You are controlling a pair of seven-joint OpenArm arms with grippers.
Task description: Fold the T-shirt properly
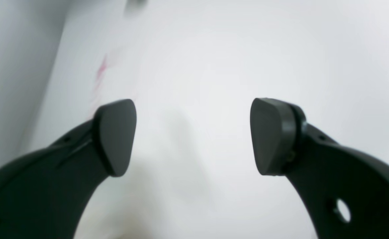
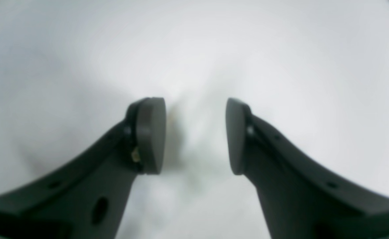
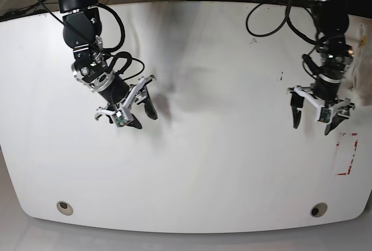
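Note:
The T-shirt lies bundled at the white table's right edge in the base view, partly cut off by the frame. My left gripper [image 3: 314, 126] hangs open and empty above the table's right side. In the left wrist view the left gripper [image 1: 192, 136] has its jaws wide apart over a blurred white surface. My right gripper [image 3: 135, 120] hangs open and empty above the table's left side, tilted. In the right wrist view the right gripper [image 2: 196, 136] has its jaws apart with nothing between them, over a blurred white surface.
A red-outlined rectangle [image 3: 347, 153] is marked near the table's right edge; a red smear [image 1: 100, 71] shows in the left wrist view. Two round holes [image 3: 64, 207] [image 3: 318, 210] sit near the front edge. Cables [image 3: 267, 18] hang at the back.

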